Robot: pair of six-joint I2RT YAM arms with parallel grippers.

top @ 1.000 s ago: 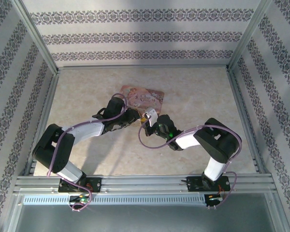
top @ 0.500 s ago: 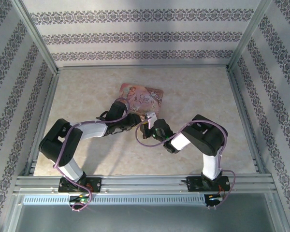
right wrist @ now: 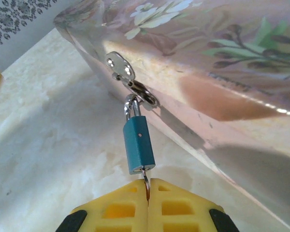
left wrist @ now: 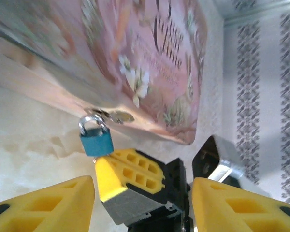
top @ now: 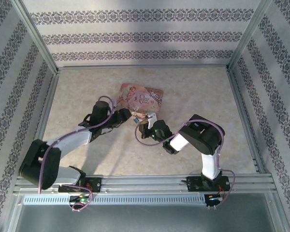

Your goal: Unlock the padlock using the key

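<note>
The little blue padlock hangs in the middle of the right wrist picture. Its silver loop is hooked onto a shiny clasp on the side of the pink tin. The tin fills the top right of that picture.

The key is a thin silver bit poking out of the bottom of the padlock. The right gripper is at the bottom middle, and its two yellow fingers are squeezed tight on the key.

In the picture from above, the left gripper sits just left of the padlock, below the tin, held up over the pale table. In the left wrist picture its yellow fingers sit far apart in the two bottom corners. They hold nothing. There the padlock hangs left of the middle, under the tin's edge.
</note>
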